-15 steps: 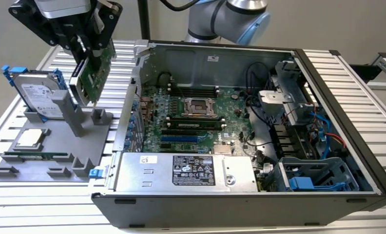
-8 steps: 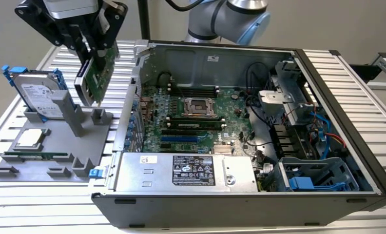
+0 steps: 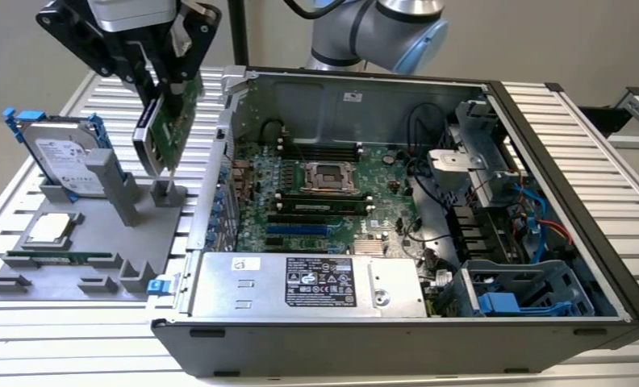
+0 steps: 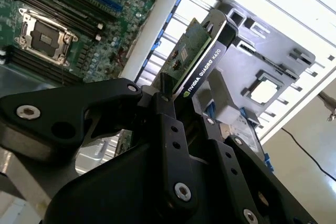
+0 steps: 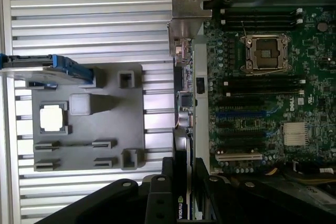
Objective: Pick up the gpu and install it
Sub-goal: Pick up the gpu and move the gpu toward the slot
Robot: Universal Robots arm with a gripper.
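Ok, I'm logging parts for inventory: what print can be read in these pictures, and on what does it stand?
gpu, held in the claw: white maker-and-model lettering along its black edge in the second wrist view, left unquoted.
power supply: black-and-white label, too small to read.
hard drive: white label, too small to read.
motherboard: white markings, blurred.
case back wall: small white sticker, unreadable.

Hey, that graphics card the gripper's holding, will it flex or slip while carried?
Probably stiff: the gpu hangs straight from the gripper with no sag. It might slip or pivot, since the fingers pinch just one edge. Likely fragile: its bare green circuit face is exposed.
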